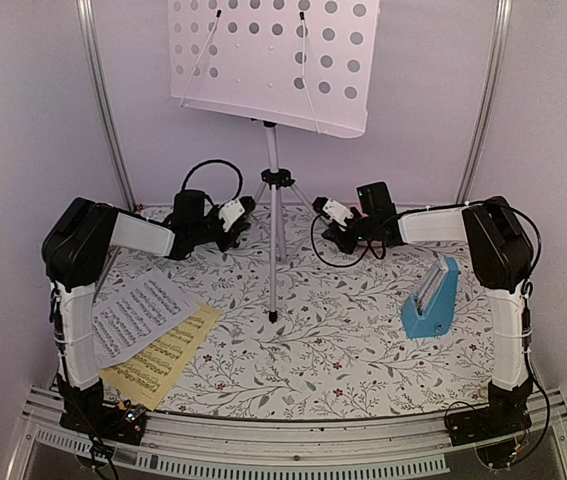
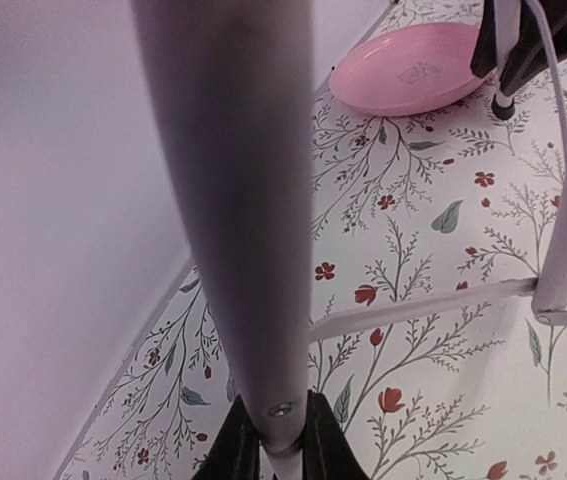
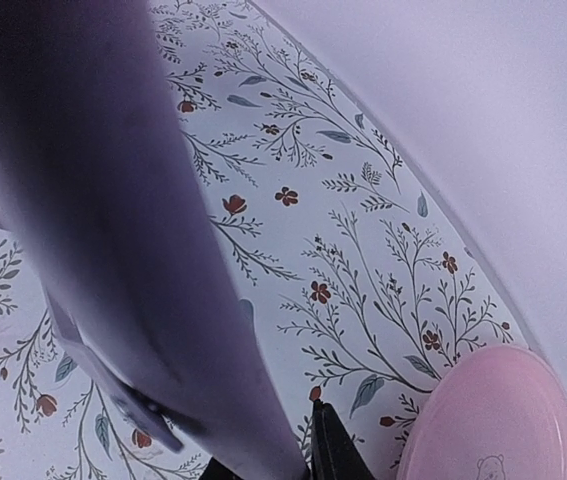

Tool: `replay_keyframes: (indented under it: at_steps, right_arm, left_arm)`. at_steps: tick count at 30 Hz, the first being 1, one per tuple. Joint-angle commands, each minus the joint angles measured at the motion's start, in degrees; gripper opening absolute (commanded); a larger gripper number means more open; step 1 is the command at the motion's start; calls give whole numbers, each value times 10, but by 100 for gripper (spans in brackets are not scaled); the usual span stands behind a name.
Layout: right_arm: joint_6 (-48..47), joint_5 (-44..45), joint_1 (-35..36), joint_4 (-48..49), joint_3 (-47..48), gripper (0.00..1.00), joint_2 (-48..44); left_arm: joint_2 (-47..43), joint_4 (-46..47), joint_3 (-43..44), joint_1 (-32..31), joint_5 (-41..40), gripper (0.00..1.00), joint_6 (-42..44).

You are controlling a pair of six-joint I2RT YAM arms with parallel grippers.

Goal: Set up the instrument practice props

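- The yellow sheet (image 1: 168, 365) lies flat at the near left of the floral table (image 1: 313, 340), close to the left arm's base.
- The white sheet (image 1: 135, 315) lies just behind it, its near edge overlapping the yellow one.
- The blue metronome (image 1: 431, 302) stands upright on the right side, beside the right arm and well apart from the sheets.
- The music stand (image 1: 275, 230) stands mid-table on its tripod, with one foot pointing toward the arms. Its perforated pale desk is high at the back and empty of sheets.
- The left gripper (image 1: 235, 214) reaches in low from the left. In the wrist view its dark fingers (image 2: 235, 450) press on either side of a silver tripod leg, pinching it.
- The right gripper (image 1: 331, 213) reaches in from the opposite side at about the same height. In its wrist view a blurred leg runs down between the fingers (image 3: 333, 450), and one dark finger sits against the tube, so it seems to be pinching too.
- A pink plate (image 2: 408, 68) lies flat on the table behind the tripod, near the back wall. It shows only in the wrist views.
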Motion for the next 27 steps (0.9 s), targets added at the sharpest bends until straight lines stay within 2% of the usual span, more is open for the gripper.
replay_keyframes:
  at_steps: [1, 8, 12, 18, 27]
  right_arm:
    - [-9, 67, 4, -42, -5, 5, 6]
    - [-17, 110, 4, -75, -8, 11, 21]
    - [-13, 123, 3, -97, 0, 18, 31]
    - [-16, 114, 4, -106, -8, 44, 25]
    - [-7, 85, 4, -92, -31, 65, -8]
  left_arm:
    - [-16, -37, 7, -15, -20, 10, 27]
    - [-1, -70, 32, -34, -44, 8, 41]
    - [9, -71, 39, -35, -45, 8, 35]
    - [18, -71, 42, -43, -47, 8, 35]
    - [28, -76, 44, -53, -53, 9, 32]
